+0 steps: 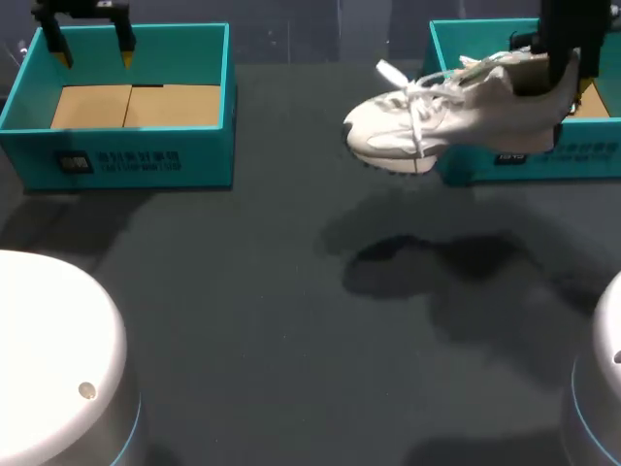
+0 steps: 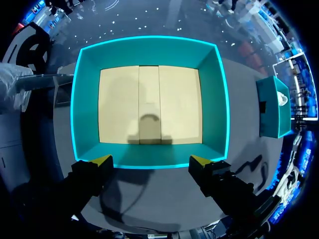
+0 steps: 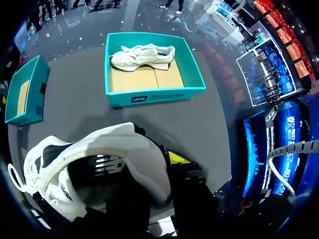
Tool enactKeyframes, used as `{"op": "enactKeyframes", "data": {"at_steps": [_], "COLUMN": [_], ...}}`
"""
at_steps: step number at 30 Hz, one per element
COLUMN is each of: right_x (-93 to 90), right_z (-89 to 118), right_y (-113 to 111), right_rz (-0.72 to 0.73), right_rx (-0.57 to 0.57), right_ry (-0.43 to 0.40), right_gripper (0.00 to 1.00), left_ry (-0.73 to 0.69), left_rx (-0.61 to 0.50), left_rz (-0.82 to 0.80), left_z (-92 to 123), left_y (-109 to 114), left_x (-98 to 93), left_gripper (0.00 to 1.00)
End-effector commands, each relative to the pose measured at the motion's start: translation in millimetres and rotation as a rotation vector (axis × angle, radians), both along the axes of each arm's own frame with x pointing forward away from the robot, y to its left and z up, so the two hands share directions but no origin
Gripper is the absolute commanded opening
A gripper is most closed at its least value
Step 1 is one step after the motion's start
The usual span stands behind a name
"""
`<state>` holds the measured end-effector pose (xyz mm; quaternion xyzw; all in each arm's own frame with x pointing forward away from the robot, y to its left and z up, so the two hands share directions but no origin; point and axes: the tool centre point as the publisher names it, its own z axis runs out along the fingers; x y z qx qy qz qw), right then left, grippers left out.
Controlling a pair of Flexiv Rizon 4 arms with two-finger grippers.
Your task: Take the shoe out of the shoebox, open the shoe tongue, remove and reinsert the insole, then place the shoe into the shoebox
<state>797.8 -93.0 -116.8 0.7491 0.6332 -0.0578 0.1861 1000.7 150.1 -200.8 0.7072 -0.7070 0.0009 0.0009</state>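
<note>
Right gripper [image 1: 555,85] clamps the shoe [image 1: 437,121] by its heel, aloft near the table's [image 1: 243,291] far-right corner (toe pointing left). Left gripper [image 1: 94,56] hangs wide over the left box [image 1: 126,160].

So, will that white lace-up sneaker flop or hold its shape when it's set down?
Held only at its heel by the right gripper, the white lace-up sneaker juts out roughly level, so the sole is probably fairly stiff and the shoe light. Its loose laces hang free and may snag.

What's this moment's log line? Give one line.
right pincer: shoe held aloft | left pincer: open above left box | step: shoe out
</note>
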Motion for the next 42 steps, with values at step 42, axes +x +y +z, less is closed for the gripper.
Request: {"op": "enactKeyframes", "data": {"at_steps": [42], "right_x": [-69.0], "right_z": [-171.2], "right_y": [83.6], "right_rz": [0.000], "right_rx": [0.039], "right_ry": [0.007], "right_gripper": [0.00], "left_ry": [0.000], "left_rx": [0.001], "left_rz": [0.000], "left_z": [0.2], "left_y": [-0.1], "left_x": [-0.2], "left_gripper": [1.00]}}
